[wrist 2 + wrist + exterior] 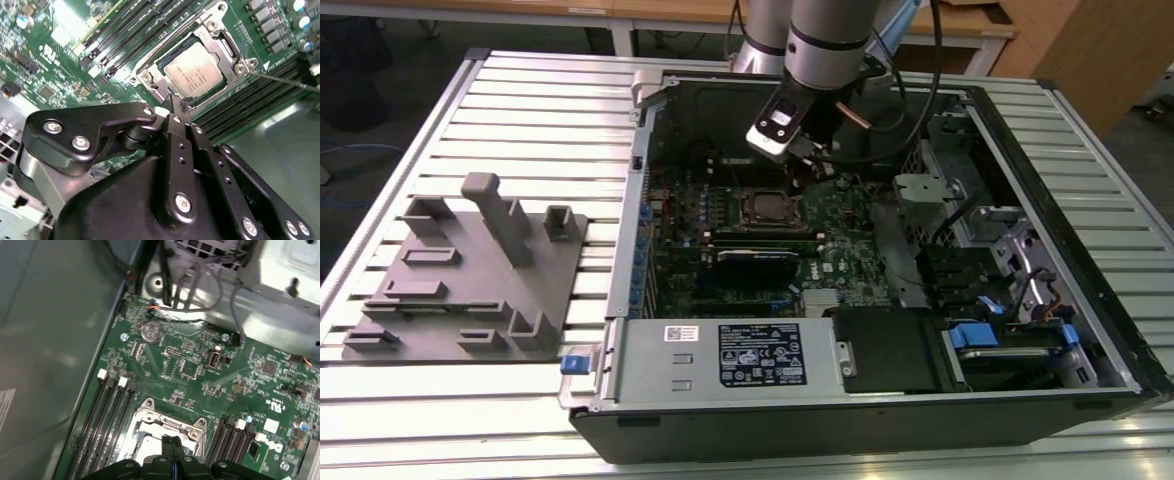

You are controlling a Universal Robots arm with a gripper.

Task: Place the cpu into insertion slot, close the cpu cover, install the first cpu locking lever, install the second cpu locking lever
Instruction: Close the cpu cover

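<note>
End effector [175, 106]: fingers pressed together with nothing between them, tips at the edge of the socket frame in both wrist views.
Cpu [192, 75]: lies flat in the insertion slot [761, 207], silver top showing.
Cpu cover [221, 46]: down, framing the cpu.
Lever [282, 80]: thin metal rod standing out from the socket's corner.
Computer case [1051, 205]: open, on the slatted worktop [520, 110].

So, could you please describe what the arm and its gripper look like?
The arm is a silver-grey cylinder with a black ring, black cables looping beside it and a small white-faced box at the wrist. The gripper is glossy black, with jointed link fingers studded with silver screw heads.
</note>
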